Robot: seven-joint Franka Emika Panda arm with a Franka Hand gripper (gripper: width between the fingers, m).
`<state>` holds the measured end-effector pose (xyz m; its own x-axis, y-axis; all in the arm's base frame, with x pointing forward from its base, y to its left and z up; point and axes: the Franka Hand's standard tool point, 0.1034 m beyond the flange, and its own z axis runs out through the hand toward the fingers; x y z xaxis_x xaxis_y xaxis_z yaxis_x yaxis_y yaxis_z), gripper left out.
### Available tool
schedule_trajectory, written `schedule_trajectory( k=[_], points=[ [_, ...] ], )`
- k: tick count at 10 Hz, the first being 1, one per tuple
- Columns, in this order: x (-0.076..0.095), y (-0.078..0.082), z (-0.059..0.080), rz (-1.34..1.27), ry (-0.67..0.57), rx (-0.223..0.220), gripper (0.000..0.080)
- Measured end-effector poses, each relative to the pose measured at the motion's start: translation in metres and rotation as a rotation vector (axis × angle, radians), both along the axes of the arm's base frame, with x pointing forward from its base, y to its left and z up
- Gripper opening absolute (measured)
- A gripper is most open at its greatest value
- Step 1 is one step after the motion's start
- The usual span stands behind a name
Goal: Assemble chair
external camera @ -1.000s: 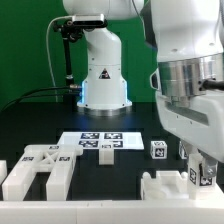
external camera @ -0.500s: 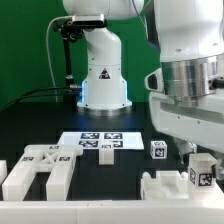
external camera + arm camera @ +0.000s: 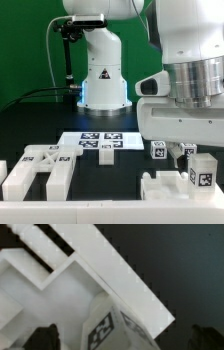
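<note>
The fingers (image 3: 44, 336) stand wide apart, gripping nothing. The tagged white chair part (image 3: 196, 176) lies near on the table (image 3: 110, 176), at the exterior view's right, directly beneath them, a short upright block.

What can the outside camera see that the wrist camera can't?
Only the exterior view shows the robot's base, the marker board, a small tagged cube and the green wall. Only the wrist view shows a slanted white bar close up. Both show white chair parts with black-and-white tags on the dark table.
</note>
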<state>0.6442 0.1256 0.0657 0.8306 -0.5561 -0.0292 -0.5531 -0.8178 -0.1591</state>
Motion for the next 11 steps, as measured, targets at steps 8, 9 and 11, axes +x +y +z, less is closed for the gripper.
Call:
schedule_trajectory(
  k=[8,9,11],
  points=[
    [0.0055,-0.0042,0.0015,0.243,-0.055,-0.096,0.0291],
    [0.0055,-0.0045,0.0012,0.165,-0.046,-0.088,0.0291],
    [0.0069,-0.0079,0.0014,-0.044,-0.025,-0.073,0.0291]
  ],
)
